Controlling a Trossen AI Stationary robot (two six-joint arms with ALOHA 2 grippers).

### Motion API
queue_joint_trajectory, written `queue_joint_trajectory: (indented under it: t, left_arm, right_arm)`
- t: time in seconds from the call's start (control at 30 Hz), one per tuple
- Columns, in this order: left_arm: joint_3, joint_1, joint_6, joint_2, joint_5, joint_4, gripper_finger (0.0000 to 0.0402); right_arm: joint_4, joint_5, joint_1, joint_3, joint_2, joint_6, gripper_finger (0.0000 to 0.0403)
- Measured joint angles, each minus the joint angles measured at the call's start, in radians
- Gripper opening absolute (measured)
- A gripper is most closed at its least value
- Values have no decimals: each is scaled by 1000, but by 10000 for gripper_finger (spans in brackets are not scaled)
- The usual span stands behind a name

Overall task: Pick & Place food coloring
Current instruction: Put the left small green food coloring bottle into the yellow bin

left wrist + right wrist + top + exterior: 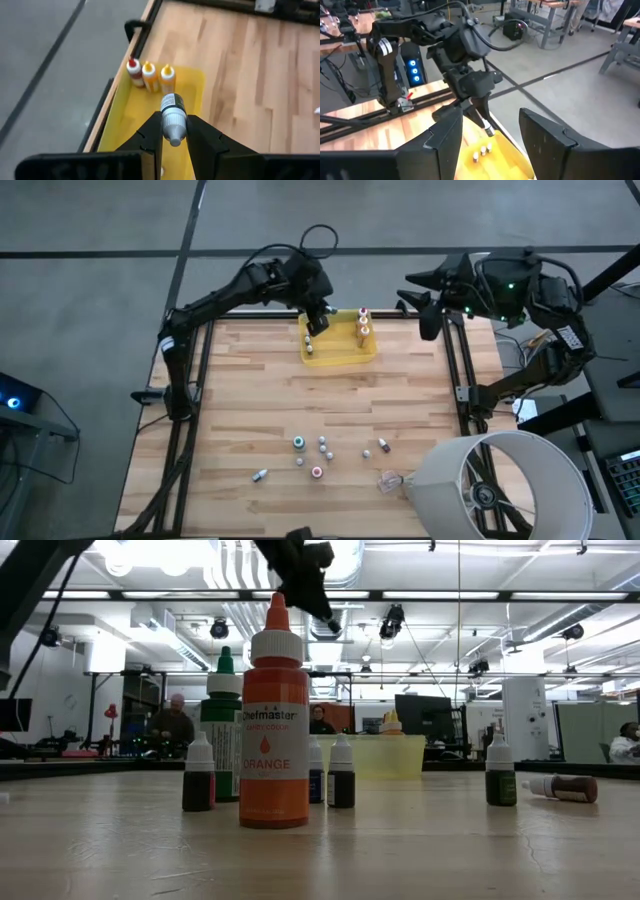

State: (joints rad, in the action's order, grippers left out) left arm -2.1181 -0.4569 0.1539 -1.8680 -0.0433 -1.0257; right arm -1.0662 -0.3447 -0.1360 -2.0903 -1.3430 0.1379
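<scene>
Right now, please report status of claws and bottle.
Left claw shut on bottle, above yellow tray. Right claw open, waiting. Nothing blocking.

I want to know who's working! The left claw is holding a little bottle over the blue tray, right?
Nearly. The left claw does hold a little grey-capped bottle, but the translucent plastic tray under it is yellow, not blue. The left wrist view shows it.

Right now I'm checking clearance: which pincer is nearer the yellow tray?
Left. The left pincer hangs over the yellow tray, shut on a bottle. The right pincer waits open beside it.
</scene>
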Motion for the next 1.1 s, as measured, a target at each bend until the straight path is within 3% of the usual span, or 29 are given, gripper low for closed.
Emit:
queue_joint_trajectory:
  t: [0.83, 1.1]
  left_arm:
    - [0, -13, 82, -289, 26, -284, 51]
    - [34, 3, 89, -305, 40, -306, 51]
  right_arm:
    - [-63, -26, 0, 19, -1, 47, 187]
    - [-62, -26, -2, 19, -1, 72, 184]
